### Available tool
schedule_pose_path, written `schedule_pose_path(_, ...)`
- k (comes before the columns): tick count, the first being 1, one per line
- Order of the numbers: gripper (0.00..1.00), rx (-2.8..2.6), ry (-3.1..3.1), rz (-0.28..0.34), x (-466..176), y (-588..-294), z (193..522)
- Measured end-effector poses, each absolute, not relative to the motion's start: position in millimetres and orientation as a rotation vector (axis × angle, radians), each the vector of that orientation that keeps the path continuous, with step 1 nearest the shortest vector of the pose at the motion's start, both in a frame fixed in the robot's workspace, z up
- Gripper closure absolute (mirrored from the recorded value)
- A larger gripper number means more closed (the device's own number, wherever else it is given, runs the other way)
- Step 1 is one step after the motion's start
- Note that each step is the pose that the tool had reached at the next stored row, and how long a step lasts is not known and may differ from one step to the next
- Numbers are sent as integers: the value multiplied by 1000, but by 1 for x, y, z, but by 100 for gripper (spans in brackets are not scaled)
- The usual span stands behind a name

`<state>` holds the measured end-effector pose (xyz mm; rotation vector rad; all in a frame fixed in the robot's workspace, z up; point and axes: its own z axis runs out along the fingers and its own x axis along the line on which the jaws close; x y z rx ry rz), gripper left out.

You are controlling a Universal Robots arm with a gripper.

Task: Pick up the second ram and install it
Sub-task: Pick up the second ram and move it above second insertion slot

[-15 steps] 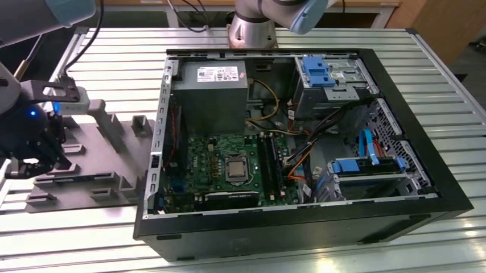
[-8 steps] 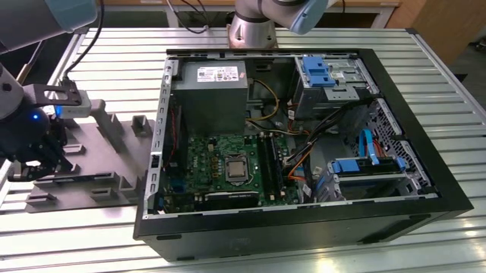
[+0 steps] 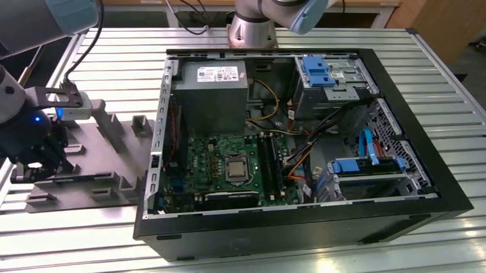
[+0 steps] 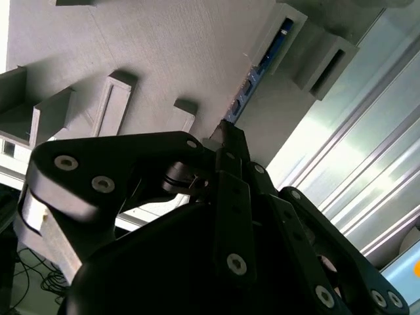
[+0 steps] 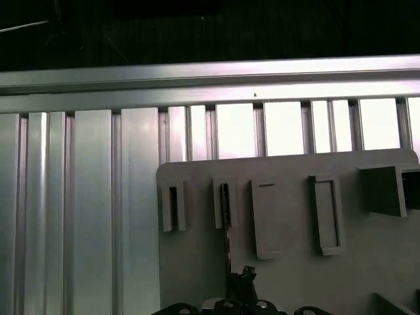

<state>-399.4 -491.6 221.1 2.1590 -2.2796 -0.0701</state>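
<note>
Memory stick [image 4: 262, 62]: judged light, thin and stiff but fragile. Bending and twisting are to be avoided, and the chips and contact edge are best left untouched. Hold is best taken across the two flat faces, close to the upper long edge and near mid-length, so no tipping is caused. The smooth faces may slip if clamped weakly.

Look: a dark narrow strip, seen edge-on in both wrist views. A blue tint and small dark parts can be made out along it in the second wrist view.

Position: stood on its long edge, far end seated in a slotted post of the grey holder plate [image 4: 164, 52]. It is judged not yet lifted out.

End effector [image 4: 228, 134]: placed low over the plate at about the stick's mid-length. It is closed; contact with the stick cannot be told.

The plate lies on the slatted metal tabletop [image 3: 76, 239] at the exterior view's left, just beside the open computer case [image 3: 304, 227]. The green motherboard [image 3: 205, 156] with its long black slots [image 3: 270, 165] sits inside the case, well apart from the stick.
</note>
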Motion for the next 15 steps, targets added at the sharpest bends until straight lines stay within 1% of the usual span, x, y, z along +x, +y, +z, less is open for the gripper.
schedule_pose_path(8,89,2163,-2275,-70,-399,-492,221)
schedule_pose_path(11,71,2163,-2275,-70,-399,-492,221)
schedule_pose_path(12,71,2163,-2275,-70,-399,-492,221)
schedule_pose_path(13,64,2163,-2275,-70,-399,-492,221)
schedule_pose_path(15,64,2165,-2275,-70,-399,-492,220)
